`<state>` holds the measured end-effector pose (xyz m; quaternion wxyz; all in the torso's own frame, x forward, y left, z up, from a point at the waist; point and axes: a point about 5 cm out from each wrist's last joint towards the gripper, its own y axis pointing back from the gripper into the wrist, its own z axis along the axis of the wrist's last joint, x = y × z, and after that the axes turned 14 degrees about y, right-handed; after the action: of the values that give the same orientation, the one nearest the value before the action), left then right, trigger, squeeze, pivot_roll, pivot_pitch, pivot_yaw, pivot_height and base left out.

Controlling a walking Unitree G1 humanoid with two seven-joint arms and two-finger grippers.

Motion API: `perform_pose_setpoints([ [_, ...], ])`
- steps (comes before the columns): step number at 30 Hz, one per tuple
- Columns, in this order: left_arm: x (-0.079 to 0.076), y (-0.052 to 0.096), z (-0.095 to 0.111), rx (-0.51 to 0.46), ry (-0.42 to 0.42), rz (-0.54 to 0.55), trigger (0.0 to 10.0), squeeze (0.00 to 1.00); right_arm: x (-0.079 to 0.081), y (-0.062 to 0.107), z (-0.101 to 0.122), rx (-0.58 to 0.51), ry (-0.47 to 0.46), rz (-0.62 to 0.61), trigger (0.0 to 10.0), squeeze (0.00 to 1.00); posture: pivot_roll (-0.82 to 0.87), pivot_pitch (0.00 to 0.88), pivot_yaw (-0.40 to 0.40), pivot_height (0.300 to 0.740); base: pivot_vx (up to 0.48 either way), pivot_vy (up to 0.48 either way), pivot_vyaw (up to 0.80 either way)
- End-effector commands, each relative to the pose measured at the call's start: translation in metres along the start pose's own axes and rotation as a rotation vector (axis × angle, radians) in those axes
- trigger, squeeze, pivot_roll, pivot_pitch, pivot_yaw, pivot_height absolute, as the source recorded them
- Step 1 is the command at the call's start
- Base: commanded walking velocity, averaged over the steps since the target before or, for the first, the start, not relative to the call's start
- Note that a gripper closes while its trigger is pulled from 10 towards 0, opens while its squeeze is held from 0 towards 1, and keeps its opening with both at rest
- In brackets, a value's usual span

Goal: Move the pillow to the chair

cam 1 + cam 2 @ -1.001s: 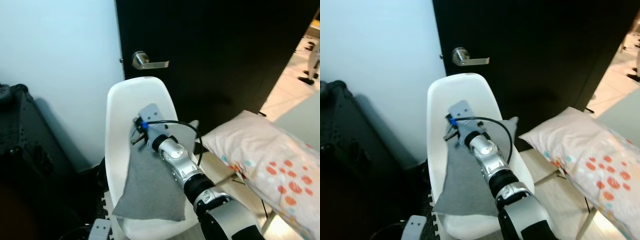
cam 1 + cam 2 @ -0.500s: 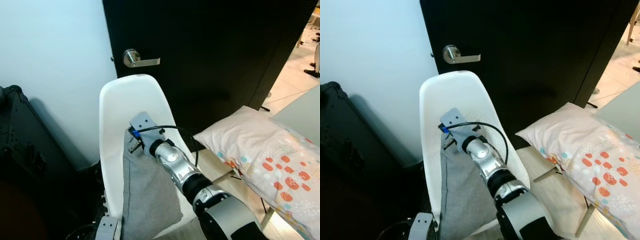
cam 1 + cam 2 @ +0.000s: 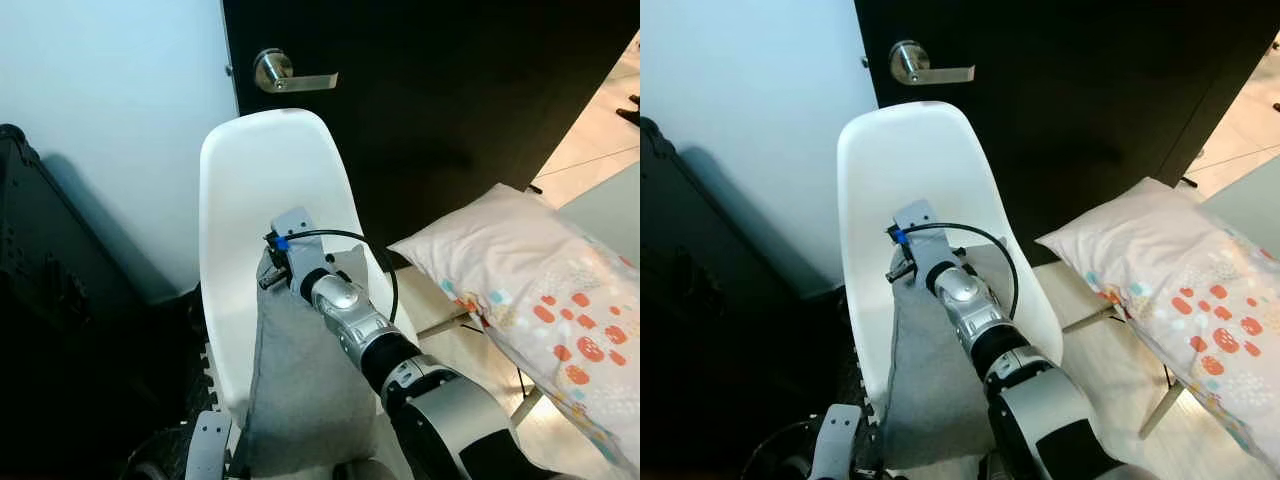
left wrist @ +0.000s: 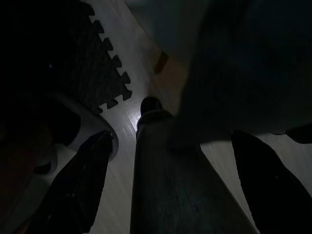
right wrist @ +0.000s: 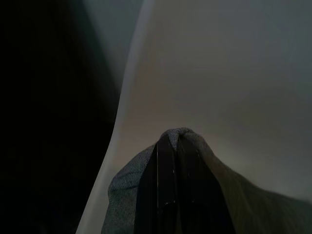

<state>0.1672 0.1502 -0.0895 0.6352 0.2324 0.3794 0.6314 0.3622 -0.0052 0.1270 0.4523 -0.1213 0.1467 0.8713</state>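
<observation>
At the centre of the head views the right gripper (image 5: 168, 187) has its fingers pinched tight on a top corner of the grey pillow (image 3: 300, 385), which hangs limp down the seat of the white chair (image 3: 250, 190). It looks light, soft and floppy, so a pinched corner or edge should hold it. The left gripper (image 4: 170, 180) hangs with fingers spread wide over the floor.

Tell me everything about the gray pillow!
The gray pillow is soft, plain fabric with no pattern. It lies in the white chair, leaning up against its back, with its lower end hanging over the seat's front edge. The right gripper is shut on its top corner, which bunches around the black fingers.
</observation>
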Motion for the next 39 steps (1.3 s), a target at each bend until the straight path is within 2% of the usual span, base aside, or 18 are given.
perform_pose_setpoints([
  [1, 0.010, 0.016, -0.053, 0.203, 0.022, 0.041, 10.0, 0.00, 0.020, -0.005, 0.010, -0.026, -0.069, 0.015, 10.0, 0.00, -0.04, 0.317, -0.044, 0.685, 0.000, 0.000, 0.00],
  [6, 0.010, 0.015, -0.050, 0.192, 0.021, 0.040, 10.0, 0.00, 0.013, -0.007, 0.017, -0.045, -0.083, -0.020, 10.0, 0.00, -0.04, 0.321, -0.043, 0.665, 0.000, 0.000, 0.00],
  [9, 0.010, 0.016, -0.051, 0.190, 0.019, 0.037, 10.0, 0.00, 0.004, -0.010, 0.030, -0.083, -0.101, -0.058, 10.0, 0.00, -0.04, 0.321, -0.042, 0.655, 0.000, 0.000, 0.00],
  [10, 0.008, 0.017, -0.054, 0.193, 0.018, 0.034, 10.0, 0.00, -0.009, -0.012, 0.045, -0.131, -0.145, -0.101, 10.0, 0.00, -0.03, 0.320, -0.043, 0.645, 0.000, 0.000, 0.00],
  [12, 0.007, 0.017, -0.056, 0.198, 0.017, 0.031, 10.0, 0.00, -0.018, -0.013, 0.056, -0.169, -0.191, -0.131, 10.0, 0.00, -0.03, 0.319, -0.044, 0.635, 0.000, 0.000, 0.00],
  [15, 0.006, 0.018, -0.059, 0.203, 0.018, 0.029, 10.0, 0.00, -0.025, -0.013, 0.064, -0.204, -0.233, -0.153, 10.0, 0.00, -0.03, 0.319, -0.044, 0.625, 0.000, 0.000, 0.00],
  [20, 0.002, 0.020, -0.065, 0.216, 0.015, 0.018, 10.0, 0.00, -0.051, -0.010, 0.089, -0.312, -0.331, -0.244, 10.0, 0.00, -0.04, 0.325, -0.042, 0.595, 0.000, 0.000, 0.00],
  [26, 0.001, 0.020, -0.065, 0.215, 0.014, 0.014, 10.0, 0.00, -0.051, -0.010, 0.089, -0.320, -0.294, -0.252, 10.0, 0.00, -0.04, 0.328, -0.039, 0.570, 0.000, 0.000, 0.00],
  [34, 0.001, 0.019, -0.062, 0.208, 0.011, 0.011, 10.0, 0.00, -0.036, -0.011, 0.065, -0.222, -0.268, -0.210, 10.0, 0.00, -0.05, 0.331, -0.036, 0.547, 0.000, 0.000, 0.00],
  [35, 0.000, 0.019, -0.062, 0.208, 0.010, 0.009, 10.0, 0.00, -0.031, -0.010, 0.061, -0.225, -0.270, -0.180, 10.0, 0.29, -0.05, 0.331, -0.036, 0.547, 0.000, 0.000, 0.00],
  [36, 0.000, 0.019, -0.062, 0.207, 0.009, 0.008, 10.0, 0.00, -0.028, -0.010, 0.058, -0.246, -0.311, -0.150, 10.0, 1.00, -0.05, 0.331, -0.036, 0.547, 0.000, 0.000, 0.00],
  [37, 0.000, 0.019, -0.062, 0.207, 0.009, 0.008, 10.0, 0.00, -0.028, -0.010, 0.058, -0.246, -0.311, -0.150, 10.0, 1.00, -0.05, 0.331, -0.036, 0.547, 0.000, 0.000, 0.00],
  [39, 0.000, 0.019, -0.062, 0.207, 0.007, 0.005, 10.0, 0.00, -0.024, -0.008, 0.057, -0.294, -0.376, -0.113, 10.0, 1.00, -0.05, 0.328, -0.036, 0.547, 0.000, 0.000, 0.00],
])
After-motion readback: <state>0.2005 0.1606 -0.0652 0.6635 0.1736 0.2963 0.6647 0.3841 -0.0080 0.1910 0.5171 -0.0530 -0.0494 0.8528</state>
